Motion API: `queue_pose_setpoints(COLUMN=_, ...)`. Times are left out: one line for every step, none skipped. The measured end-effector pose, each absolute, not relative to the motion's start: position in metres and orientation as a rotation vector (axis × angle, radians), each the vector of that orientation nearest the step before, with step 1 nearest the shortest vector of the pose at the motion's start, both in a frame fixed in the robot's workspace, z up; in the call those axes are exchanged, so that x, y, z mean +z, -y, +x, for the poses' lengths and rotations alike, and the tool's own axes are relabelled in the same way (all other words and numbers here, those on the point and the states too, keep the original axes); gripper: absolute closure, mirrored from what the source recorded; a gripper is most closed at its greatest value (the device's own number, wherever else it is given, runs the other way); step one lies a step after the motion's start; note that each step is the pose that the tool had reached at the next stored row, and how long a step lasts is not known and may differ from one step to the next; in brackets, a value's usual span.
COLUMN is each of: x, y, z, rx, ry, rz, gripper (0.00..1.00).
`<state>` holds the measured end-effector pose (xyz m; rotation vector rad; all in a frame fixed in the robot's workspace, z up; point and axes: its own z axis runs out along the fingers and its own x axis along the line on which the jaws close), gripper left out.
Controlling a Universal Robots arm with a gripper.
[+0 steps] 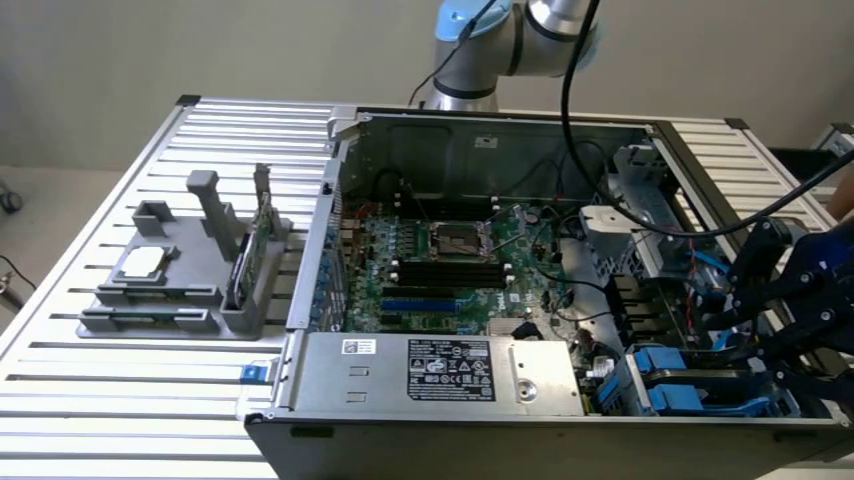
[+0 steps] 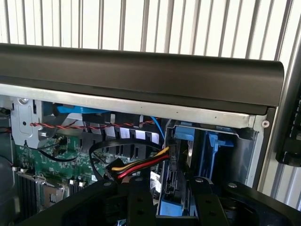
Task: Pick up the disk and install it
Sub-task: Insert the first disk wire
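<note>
Right between your tool's (image 2: 169,202) two dark fingers (image 2: 139,200) sits the disk (image 2: 175,162) in its blue carrier, on edge, its long axis running away from you down into the blue drive bay (image 2: 214,143). The fingers stand partly apart on either side; whether they grip it, you cannot tell. Beyond lies the case's dark edge (image 2: 141,70), then the slatted bench (image 2: 141,23).

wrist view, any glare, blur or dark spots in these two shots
Wrist view: slatted table behind the case washed out bright, gripper at the near edge dark and soft. Exterior view: even light, mild sheen on the slats, gripper at the exterior view's right dark.
</note>
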<state>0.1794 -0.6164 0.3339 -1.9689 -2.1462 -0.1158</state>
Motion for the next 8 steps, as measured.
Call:
queue_pose_setpoints(x=0.3345, y=0.6164, z=0.1794, rx=-0.115, ry=2.147, rz=-1.969, gripper=0.63)
queue_pose_setpoints(x=0.3350, y=0.6164, z=0.1794, rx=-0.115, ry=2.147, rz=-1.969, gripper=0.63)
queue_pose_setpoints(x=0.3357, y=0.6164, z=0.1794, rx=-0.114, ry=2.147, rz=-1.970, gripper=0.63)
queue_pose_setpoints(x=0.3359, y=0.6163, z=0.1795, rx=-0.114, ry=2.147, rz=-1.970, gripper=0.63)
queue_pose_setpoints(x=0.3359, y=0.6164, z=0.1794, rx=-0.114, ry=2.147, rz=-1.970, gripper=0.63)
queue_pose_setpoints(x=0.3360, y=0.6164, z=0.1795, rx=-0.113, ry=2.148, rz=-1.970, gripper=0.63)
queue_pose_setpoints(x=0.3360, y=0.6164, z=0.1795, rx=-0.112, ry=2.148, rz=-1.971, gripper=0.63)
queue_pose_setpoints(x=0.3360, y=0.6164, z=0.1796, rx=-0.111, ry=2.148, rz=-1.971, gripper=0.63)
